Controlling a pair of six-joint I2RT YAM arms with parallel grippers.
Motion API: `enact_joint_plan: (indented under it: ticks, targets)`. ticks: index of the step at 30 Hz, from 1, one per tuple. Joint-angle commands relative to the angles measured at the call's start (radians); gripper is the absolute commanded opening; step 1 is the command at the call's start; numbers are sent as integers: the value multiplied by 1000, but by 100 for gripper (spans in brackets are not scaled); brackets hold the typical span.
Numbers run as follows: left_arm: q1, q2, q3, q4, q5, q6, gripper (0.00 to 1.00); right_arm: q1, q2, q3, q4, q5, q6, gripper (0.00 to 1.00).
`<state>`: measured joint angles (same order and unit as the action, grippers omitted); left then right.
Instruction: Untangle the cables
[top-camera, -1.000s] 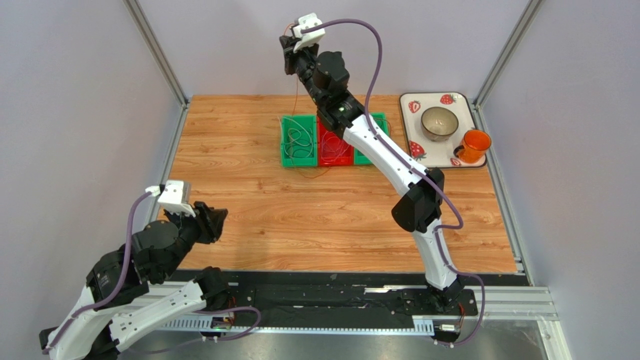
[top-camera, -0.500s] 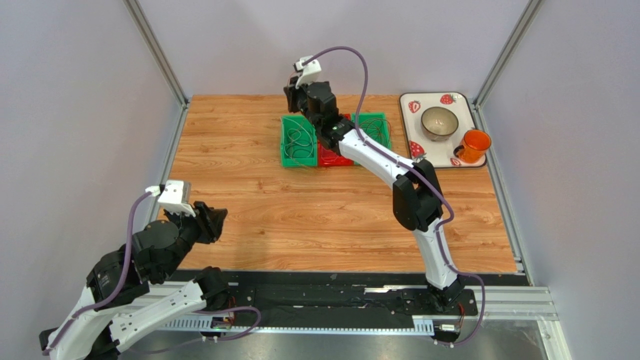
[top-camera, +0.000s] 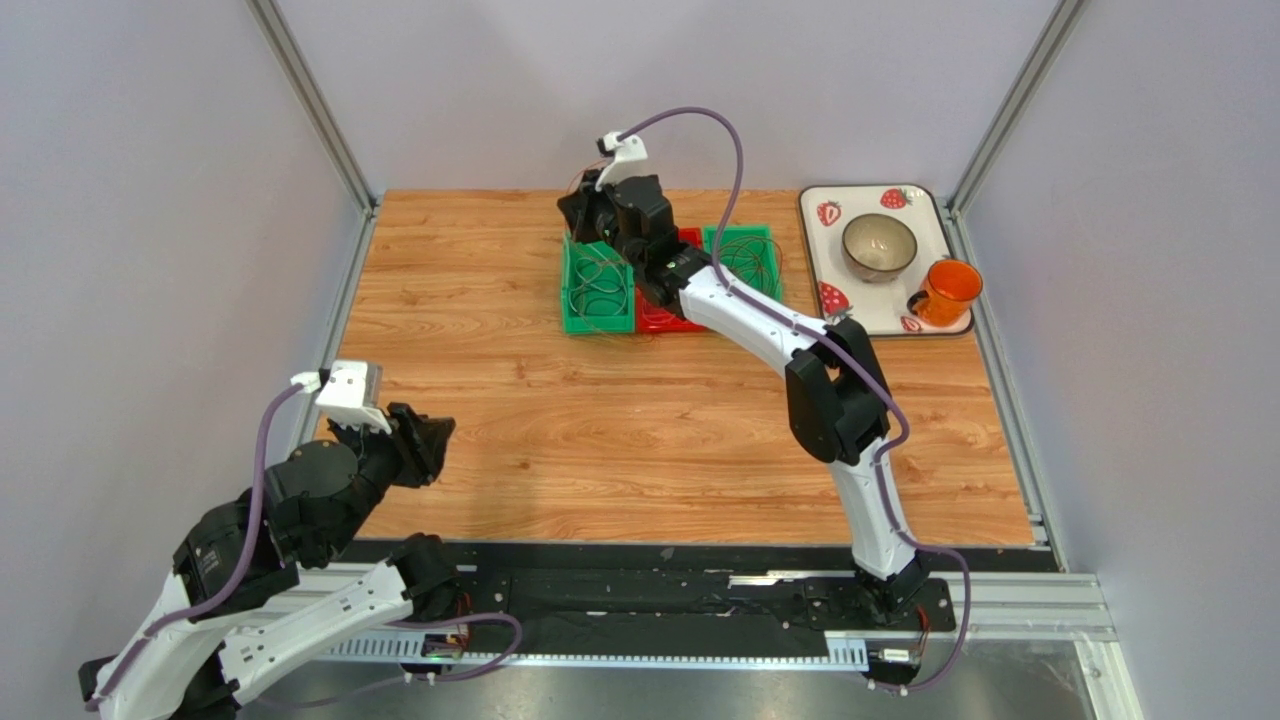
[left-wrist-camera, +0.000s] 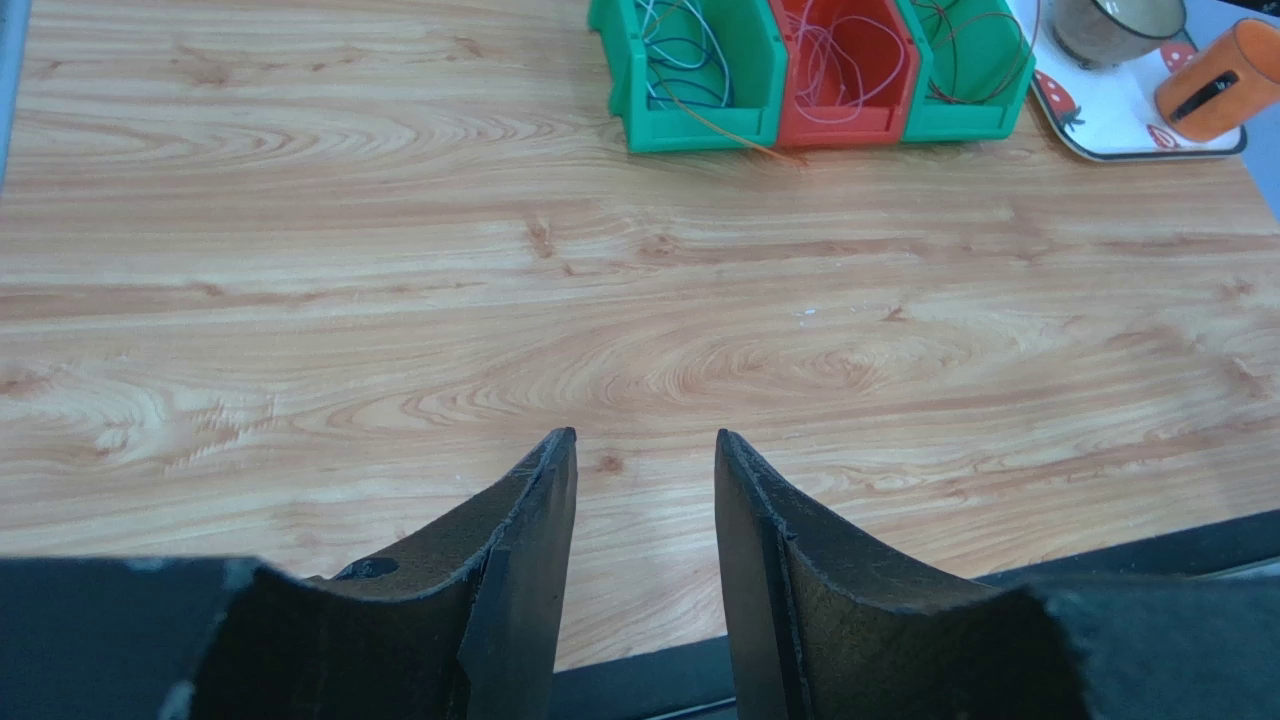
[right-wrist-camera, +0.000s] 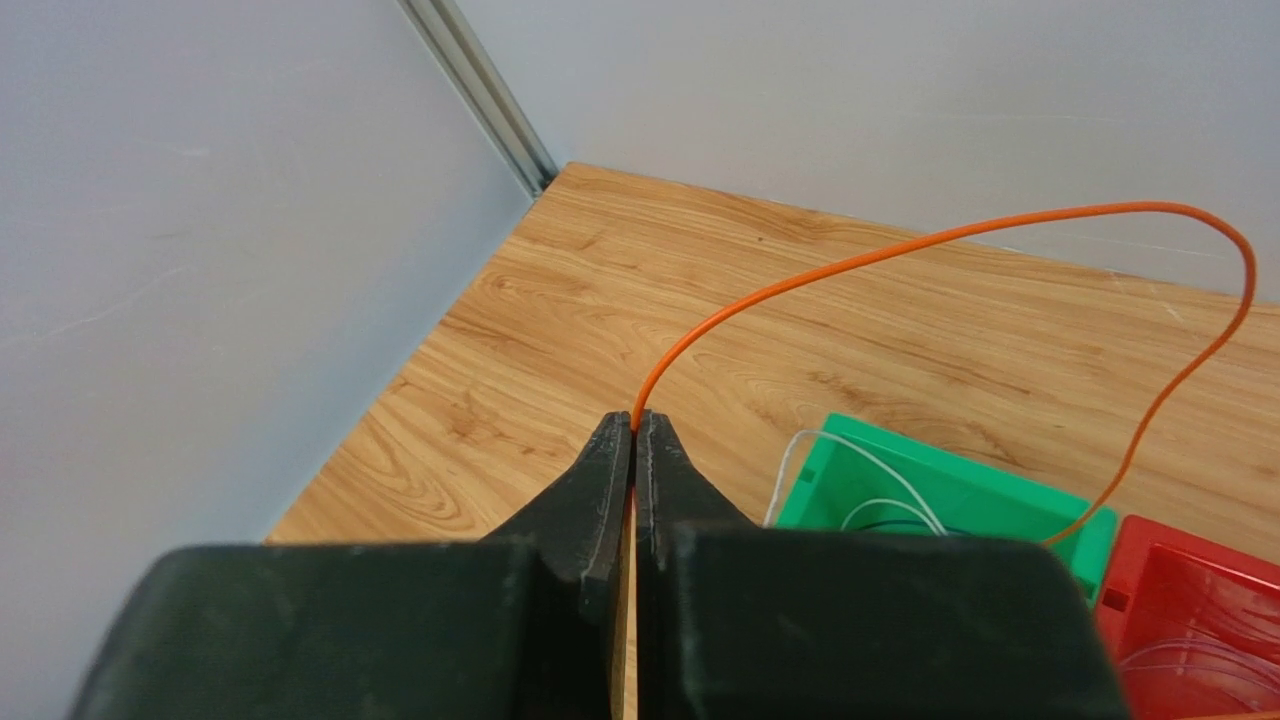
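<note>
Right gripper (right-wrist-camera: 637, 428) clamped on one orange wire (right-wrist-camera: 962, 233) over the bins (left-wrist-camera: 842, 132) at the table's (left-wrist-camera: 451, 300) far edge, left gripper (left-wrist-camera: 643, 465) gaping empty; other wires (left-wrist-camera: 684, 60) seemingly already binned, this one left.

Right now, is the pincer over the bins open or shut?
Shut. The fingers of the right pincer press together, pinching a thin orange cable that arcs toward the green bin.
</note>
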<state>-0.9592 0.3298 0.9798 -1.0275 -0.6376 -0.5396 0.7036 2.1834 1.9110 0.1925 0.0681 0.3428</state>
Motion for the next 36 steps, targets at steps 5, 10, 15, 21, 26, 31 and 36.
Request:
enact_joint_plan:
  ticks: [5, 10, 15, 21, 26, 31, 36]
  targets:
    - [8, 5, 0, 24, 0, 18, 47, 2, -76, -101, 74, -97, 111, 0]
    - [8, 3, -1, 26, 3, 18, 47, -9, -57, -124, 68, -165, 111, 0]
    - [8, 5, 0, 24, 0, 18, 47, -53, 4, -76, 1, -318, 133, 0]
    - [8, 5, 0, 26, 1, 18, 47, -70, 9, -60, -103, -384, 84, 0]
    - [8, 6, 0, 26, 0, 18, 47, -73, 26, -13, -263, -367, -1, 0]
    - [8, 8, 0, 26, 0, 18, 47, -70, 38, 25, -361, -360, -56, 0]
    - [8, 8, 0, 26, 1, 17, 47, -72, 39, 31, -444, -312, -76, 0]
